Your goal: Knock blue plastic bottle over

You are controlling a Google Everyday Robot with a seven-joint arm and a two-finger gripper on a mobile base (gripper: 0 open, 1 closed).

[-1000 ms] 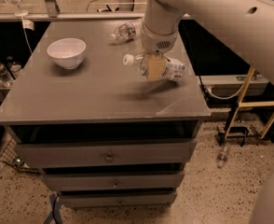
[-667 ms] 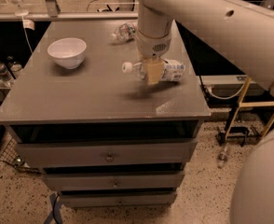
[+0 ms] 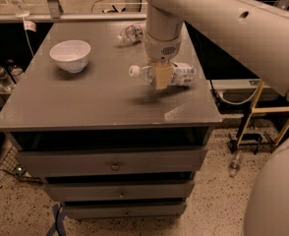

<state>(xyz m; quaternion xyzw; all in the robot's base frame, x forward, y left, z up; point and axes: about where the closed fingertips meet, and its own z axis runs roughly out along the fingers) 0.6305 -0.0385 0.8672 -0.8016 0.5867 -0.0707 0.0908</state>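
On the desk (image 3: 85, 102), at the left, sits a white bowl (image 3: 71, 55), well apart from the rest. Farther back and toward the middle, a small bottle (image 3: 131, 33) lies near the rear edge. Right of centre, the bottle (image 3: 178, 73) is held sideways above the desk, its white cap (image 3: 133, 71) pointing left and its pale label (image 3: 187, 77) to the right. The hand (image 3: 160, 77) hangs straight down from the arm (image 3: 223, 18), in front of the bottle's middle, and hides that part. Its fingers are around the bottle, but I cannot tell how far apart or together the hand is, nor whether it is opening or closing.

By its look the bottle is light: clear, thin-walled plastic that would dent under a squeeze but not break. Its skin is smooth and its body round, so lying down it would likely roll toward the desk's front or back at a nudge. Standing, it would tip most easily from a push high up, near the shoulder. Lying, the best place to grip is across the labelled body, not the narrow neck.
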